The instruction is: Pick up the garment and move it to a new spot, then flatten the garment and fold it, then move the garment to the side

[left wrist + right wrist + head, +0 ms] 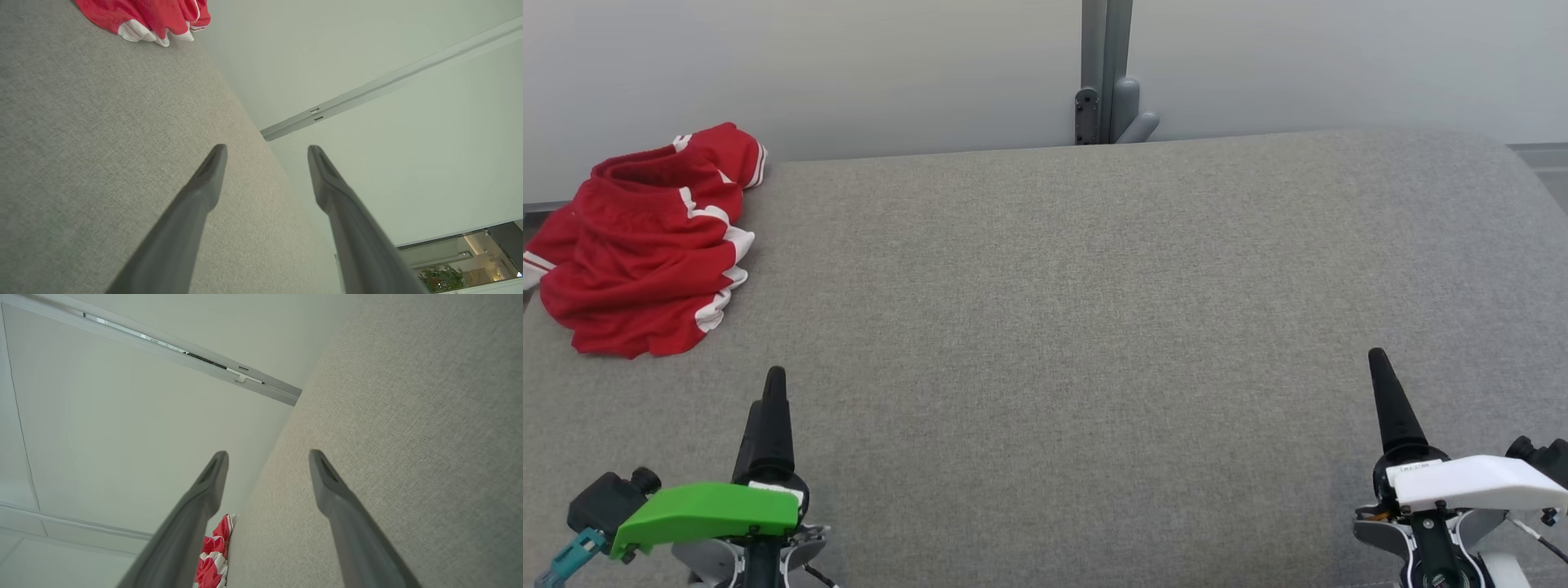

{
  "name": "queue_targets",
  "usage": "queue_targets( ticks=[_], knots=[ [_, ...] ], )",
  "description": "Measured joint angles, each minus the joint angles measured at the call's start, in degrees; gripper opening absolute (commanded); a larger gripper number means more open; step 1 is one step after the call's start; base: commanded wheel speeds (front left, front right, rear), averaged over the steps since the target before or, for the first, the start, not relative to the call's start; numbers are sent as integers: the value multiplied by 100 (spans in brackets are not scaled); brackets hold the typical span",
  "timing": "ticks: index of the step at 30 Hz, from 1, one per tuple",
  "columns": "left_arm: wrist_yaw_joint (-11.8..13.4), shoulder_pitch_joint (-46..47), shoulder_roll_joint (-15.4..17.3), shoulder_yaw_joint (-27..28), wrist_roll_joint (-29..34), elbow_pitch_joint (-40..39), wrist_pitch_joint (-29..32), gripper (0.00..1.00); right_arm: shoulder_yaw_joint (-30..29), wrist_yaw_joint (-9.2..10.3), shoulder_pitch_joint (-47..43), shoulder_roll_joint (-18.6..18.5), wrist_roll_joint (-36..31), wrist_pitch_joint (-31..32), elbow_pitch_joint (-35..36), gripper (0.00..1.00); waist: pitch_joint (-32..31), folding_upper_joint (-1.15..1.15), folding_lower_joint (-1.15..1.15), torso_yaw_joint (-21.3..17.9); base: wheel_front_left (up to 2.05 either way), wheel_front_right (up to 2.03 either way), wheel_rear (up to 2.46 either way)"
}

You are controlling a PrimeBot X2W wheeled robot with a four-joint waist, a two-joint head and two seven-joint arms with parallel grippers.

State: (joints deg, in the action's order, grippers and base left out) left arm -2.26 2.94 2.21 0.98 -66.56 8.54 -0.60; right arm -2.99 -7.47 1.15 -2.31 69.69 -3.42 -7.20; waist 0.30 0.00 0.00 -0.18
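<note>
Left gripper [774, 377] sits at lower left of head view and right gripper [1378, 359] at lower right. Both hover low over the grey fabric surface [1054, 327] and hold nothing. Head view shows the fingers edge-on, so the gap is unreadable there. The wrist views settle it: left fingers [196, 196] are spread wide and right fingers [192, 506] likewise, so both jaws are released.

The middle of the surface is bare cloth. The red garment [637, 245] lies at far upper left of head view, crumpled at the surface's left edge and well apart from both grippers, nearer the left one. White side stripes and an open band at the top suggest sports shorts, not certain.

Handling, judged: light, limp, thin synthetic, probably a bit slick. It will sag and drag, nothing fragile. Best hold is a pinch on a raised fold or the thicker band or hem, going deep enough to catch more than one slippery layer.

View differences: head view gives the whole heap and the layout, plus a grey post [1104, 73] against the wall behind. Left wrist view catches only the garment's striped hem at its top left, and a plant [443, 277] at lower right. Right wrist view shows a sliver of red between its fingers and a wall rail [184, 355].
</note>
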Motion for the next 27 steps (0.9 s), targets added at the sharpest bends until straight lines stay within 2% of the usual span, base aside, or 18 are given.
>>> queue_targets(
  ticks=[14, 27],
  knots=[
    [190, -109, 8, -216, 2045, -200, -303, 100, 186, 0, -78, -5, -1667, -230, 292, 100, 24, 0, 0, -8, 0, 0, 0],
    [412, -191, 125, -410, 3229, -253, -544, 100, 256, 0, -97, -13, -2738, -434, 323, 100, 30, 0, 0, -24, 0, 0, 0]
  ],
)
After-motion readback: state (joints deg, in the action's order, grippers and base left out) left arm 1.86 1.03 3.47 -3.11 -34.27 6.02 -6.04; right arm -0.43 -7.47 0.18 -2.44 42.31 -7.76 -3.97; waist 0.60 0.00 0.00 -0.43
